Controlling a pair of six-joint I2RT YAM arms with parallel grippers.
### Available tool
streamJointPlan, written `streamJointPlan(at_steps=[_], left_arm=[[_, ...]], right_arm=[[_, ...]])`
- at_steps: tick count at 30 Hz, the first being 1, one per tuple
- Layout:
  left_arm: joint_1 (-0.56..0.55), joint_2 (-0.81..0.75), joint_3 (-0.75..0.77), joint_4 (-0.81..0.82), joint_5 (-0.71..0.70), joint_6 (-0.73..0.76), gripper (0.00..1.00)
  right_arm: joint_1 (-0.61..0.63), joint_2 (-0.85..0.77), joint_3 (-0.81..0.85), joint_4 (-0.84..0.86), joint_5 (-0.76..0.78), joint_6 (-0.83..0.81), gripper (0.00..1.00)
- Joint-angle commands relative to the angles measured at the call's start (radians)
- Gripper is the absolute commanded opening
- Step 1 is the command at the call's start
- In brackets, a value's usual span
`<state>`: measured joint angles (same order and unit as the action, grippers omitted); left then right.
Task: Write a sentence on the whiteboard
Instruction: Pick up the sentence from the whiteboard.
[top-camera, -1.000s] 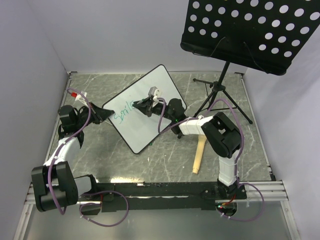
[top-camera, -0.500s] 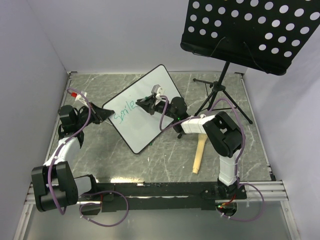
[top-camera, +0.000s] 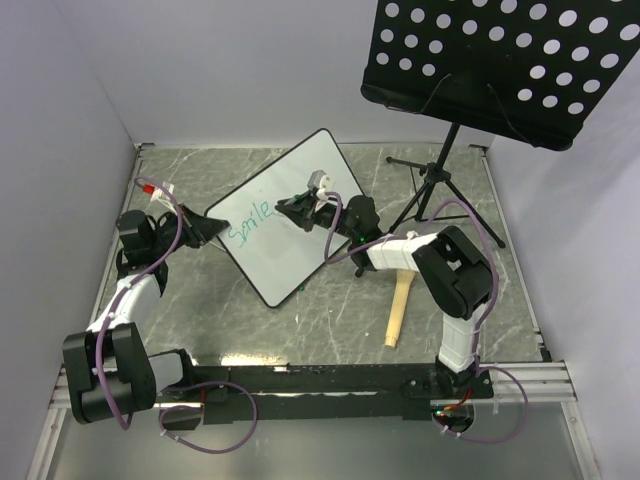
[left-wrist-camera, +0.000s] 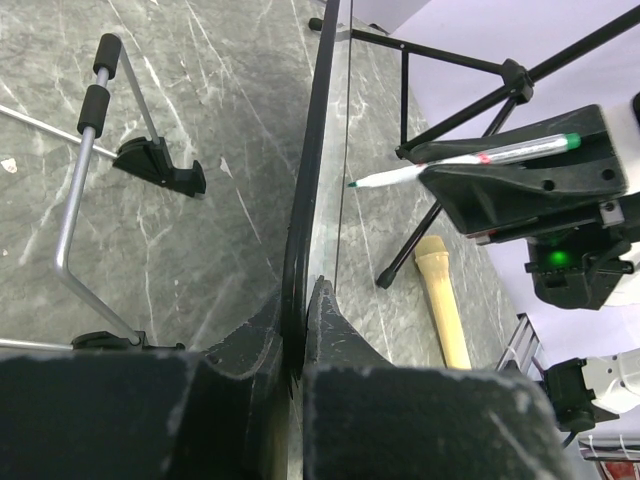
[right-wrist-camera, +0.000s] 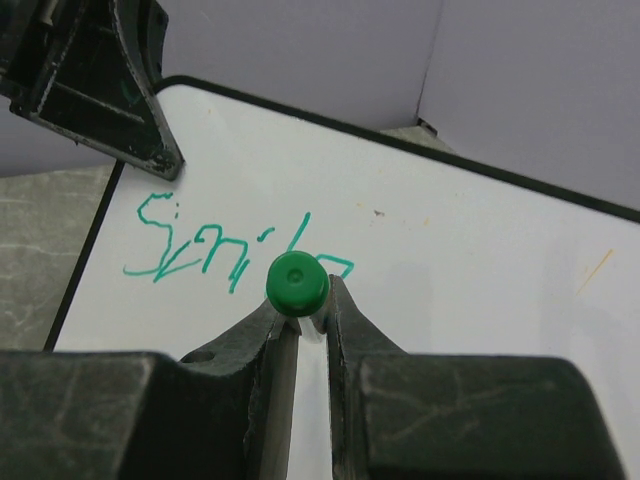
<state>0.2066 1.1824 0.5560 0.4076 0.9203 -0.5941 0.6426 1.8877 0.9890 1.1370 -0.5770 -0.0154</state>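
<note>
The whiteboard (top-camera: 290, 225) lies slantwise across the middle of the top view. My left gripper (top-camera: 207, 228) is clamped on its left corner. My right gripper (top-camera: 303, 205), pinching a marker (right-wrist-camera: 297, 283), hangs over its upper half. My right arm crosses the board's right edge.

Right of centre, the music stand's tripod legs (top-camera: 440, 195) spread over the table (top-camera: 200, 300), and the stand's perforated desk (top-camera: 500, 70) overhangs the upper right. A wooden handle (top-camera: 399, 310) lies at lower right of centre.

In the left wrist view, a wire stand sits apart from the board at the left of the frame.

Bare marble shows at lower centre, between the board and the base rail (top-camera: 320, 380), and along the upper left.
</note>
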Motion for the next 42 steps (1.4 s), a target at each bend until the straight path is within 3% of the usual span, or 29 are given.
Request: streamJointPlan(at_steps=[1,26,38,42], left_arm=[[-0.012,0.013,0.002,-0.03,-0.067,0.237,0.01],[-0.012,0.008,-0.001,-0.038,-0.07,0.238,0.01],[-0.01,0.011,0.005,-0.044,-0.07,0.246,0.01],[-0.012,0.008,0.039,-0.117,-0.077,0.283,0.01]], right_arm=[[-0.009,-0.068,-0.001,0.061,-0.012,0.012,0.0],[-0.037,0.063,0.106,-0.046,0.003,-0.006,0.0],[-0.044,-0.074,0.057,0.018,-0.011,0.04,0.0],[-0.043,-0.107,0.053,0.018,-0.017,0.048,0.0]])
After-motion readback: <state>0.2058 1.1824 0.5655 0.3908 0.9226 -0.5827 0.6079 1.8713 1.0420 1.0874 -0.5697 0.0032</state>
